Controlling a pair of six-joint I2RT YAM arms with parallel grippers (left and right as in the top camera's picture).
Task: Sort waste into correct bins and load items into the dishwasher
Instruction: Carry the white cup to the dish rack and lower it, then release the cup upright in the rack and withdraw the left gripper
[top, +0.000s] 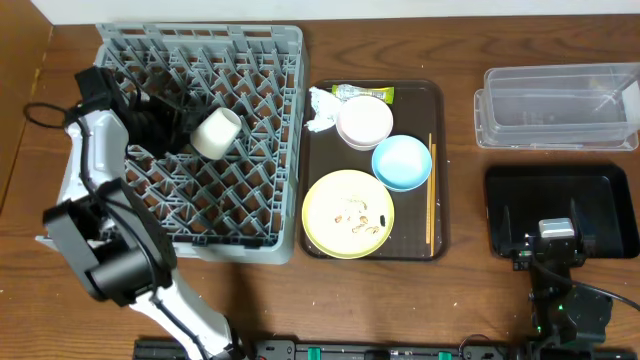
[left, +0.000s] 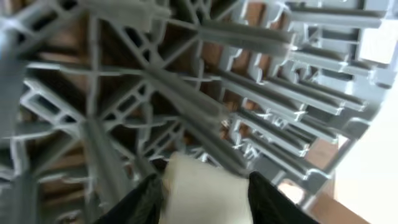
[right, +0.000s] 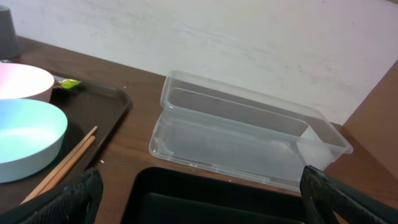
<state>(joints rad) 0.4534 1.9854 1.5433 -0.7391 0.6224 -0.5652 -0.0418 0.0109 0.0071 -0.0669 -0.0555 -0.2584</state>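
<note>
My left gripper (top: 190, 135) is shut on the small cream cup (top: 216, 132) and holds it over the grey dish rack (top: 270, 60); the cup sits between my fingers in the left wrist view (left: 202, 193). On the brown tray lie the yellow plate (top: 347, 212) with beige crumbs (top: 358, 218), the light blue bowl (top: 401, 162), the pinkish-white bowl (top: 364, 122), the chopsticks (top: 431, 190), the white napkin (top: 322, 108) and the yellow-green wrapper (top: 365, 93). My right gripper (top: 557, 245) is open and empty over the black bin (top: 600, 190), facing the clear tub (right: 242, 130).
The dark brown tray (top: 437, 110) lies between the rack and the bins. The clear tub (top: 555, 105) stands at the back right, behind the black bin. Bare wooden table lies in front of the tray and rack.
</note>
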